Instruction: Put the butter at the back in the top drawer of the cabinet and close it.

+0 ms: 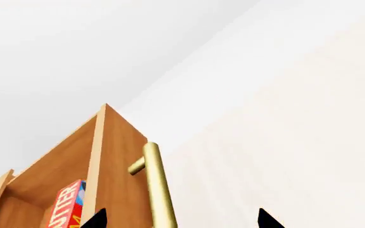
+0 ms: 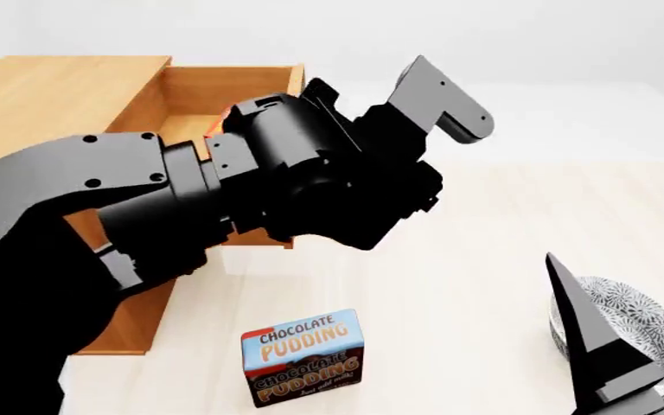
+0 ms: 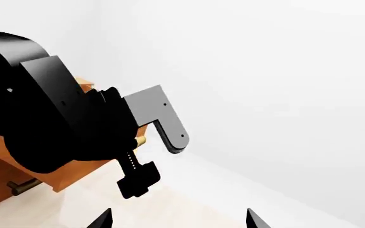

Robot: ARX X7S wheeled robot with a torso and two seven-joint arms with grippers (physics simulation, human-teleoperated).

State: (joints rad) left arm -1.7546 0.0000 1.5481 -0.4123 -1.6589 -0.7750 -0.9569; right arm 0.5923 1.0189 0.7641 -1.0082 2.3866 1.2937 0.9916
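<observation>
The butter (image 1: 70,205) already lies inside the top drawer (image 1: 116,166), which stands pulled out from the cabinet (image 2: 49,99) — so the placing looks done and the closing is what remains, by my reading. In the left wrist view the left gripper (image 1: 181,219) shows two dark fingertips spread apart, with the brass bar handle (image 1: 157,187) standing between them, nearer one tip and not clearly pinched; the jaws read as released rather than clamped. The butter sits just past the drawer front from that gripper, on the far side of the panel. The right gripper (image 3: 177,218) hangs well apart from the cabinet with its tips parted and nothing between them. The drawer is flat light-brown wood with sharp square edges and a plain interior; its handle is a smooth, shiny round rod on a short post. The butter box is glossy orange-red card with pale lettering. The chocolate pudding box (image 2: 302,356) stands upright on the pale floor, well away from both grippers.
</observation>
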